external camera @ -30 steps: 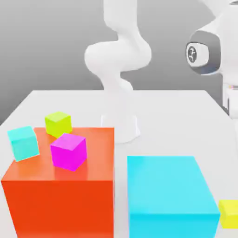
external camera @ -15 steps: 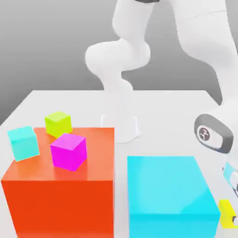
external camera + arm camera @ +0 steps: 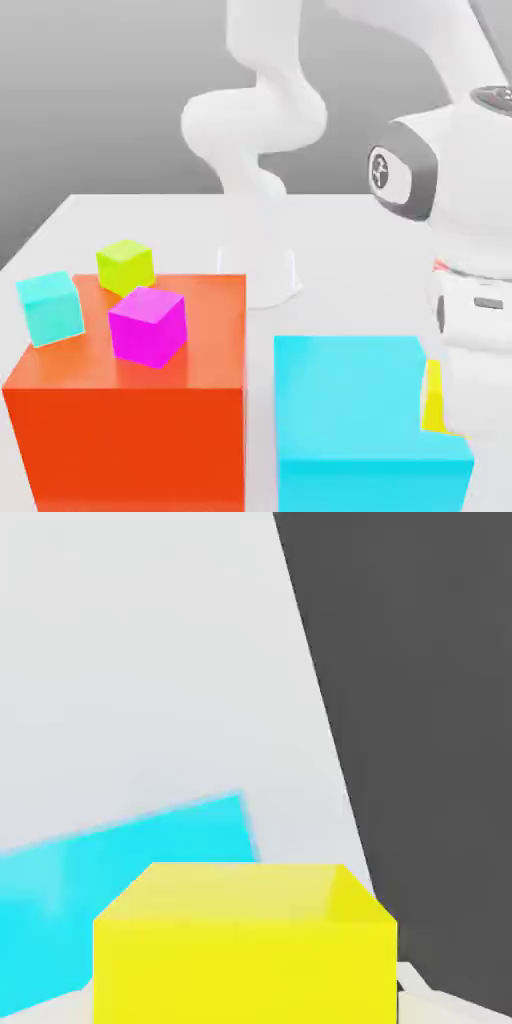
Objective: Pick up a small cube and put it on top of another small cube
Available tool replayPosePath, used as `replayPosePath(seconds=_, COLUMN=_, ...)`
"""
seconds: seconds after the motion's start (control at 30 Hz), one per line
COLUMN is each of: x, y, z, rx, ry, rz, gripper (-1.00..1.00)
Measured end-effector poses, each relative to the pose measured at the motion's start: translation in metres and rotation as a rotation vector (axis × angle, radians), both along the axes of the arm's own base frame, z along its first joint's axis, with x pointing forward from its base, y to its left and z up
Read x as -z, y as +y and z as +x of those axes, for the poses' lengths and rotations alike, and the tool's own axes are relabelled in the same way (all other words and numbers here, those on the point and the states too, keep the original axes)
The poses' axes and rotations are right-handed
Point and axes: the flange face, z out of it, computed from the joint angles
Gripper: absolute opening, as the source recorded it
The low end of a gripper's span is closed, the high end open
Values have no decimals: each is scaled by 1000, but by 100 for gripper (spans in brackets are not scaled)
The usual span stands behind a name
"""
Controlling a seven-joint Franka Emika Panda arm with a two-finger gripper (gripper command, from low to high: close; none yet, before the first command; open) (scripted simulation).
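Gripper (image 3: 450, 425) first: its jaws are closed tight on the small yellow cube (image 3: 433, 398), down at the exterior view's right, overlapping the right edge of the big cyan block (image 3: 365, 420). From the hand view that yellow cube (image 3: 245, 947) sits right up against the camera, pinched between the pale fingers (image 3: 425, 994) whose tips peek out on either side of it, with the cyan block (image 3: 130, 857) below and behind.

Now the room, biggest things first. A plain grey backdrop (image 3: 90, 90) rises behind a pale white table (image 3: 360, 240), which runs off at the exterior view's left in a slanted edge. The white arm (image 3: 260, 120) rises from its base (image 3: 265, 275) near the table's middle, loops up out of frame and comes down again as a bulky wrist (image 3: 440, 190) above the gripper.

On the table, the big orange block (image 3: 130, 420) fills the near left, the cyan block beside it with a gap of bare table between. A magenta cube (image 3: 148, 325) rests on the orange block's top. A small cyan cube (image 3: 50, 307) sits tilted at the orange block's left edge, and a lime-yellow cube (image 3: 125, 266) sits at its far edge.

The yellow cube hangs in the grip higher than the cyan block's top, well apart from the other small cubes.
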Motion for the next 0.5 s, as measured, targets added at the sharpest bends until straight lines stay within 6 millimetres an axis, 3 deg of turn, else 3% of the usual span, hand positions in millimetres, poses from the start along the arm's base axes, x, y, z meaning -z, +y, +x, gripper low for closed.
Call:
replayPosePath(seconds=0.13, x=-57, y=-97, z=-5, rx=207, ry=1, rz=1, gripper=-100)
replayPosePath(seconds=0.3, x=-122, y=-198, z=-43, rx=439, ry=5, rz=2, gripper=-100)
replayPosePath(seconds=0.37, x=-113, y=-216, z=-52, rx=483, ry=7, rz=4, gripper=-100)
replayPosePath(seconds=0.43, x=-87, y=-221, z=-54, rx=494, ry=7, rz=5, gripper=-100)
replayPosePath(seconds=0.47, x=-75, y=-222, z=-55, rx=496, ry=7, rz=4, gripper=100)
replayPosePath(seconds=0.5, x=-75, y=-222, z=-55, rx=496, ry=7, rz=4, gripper=100)
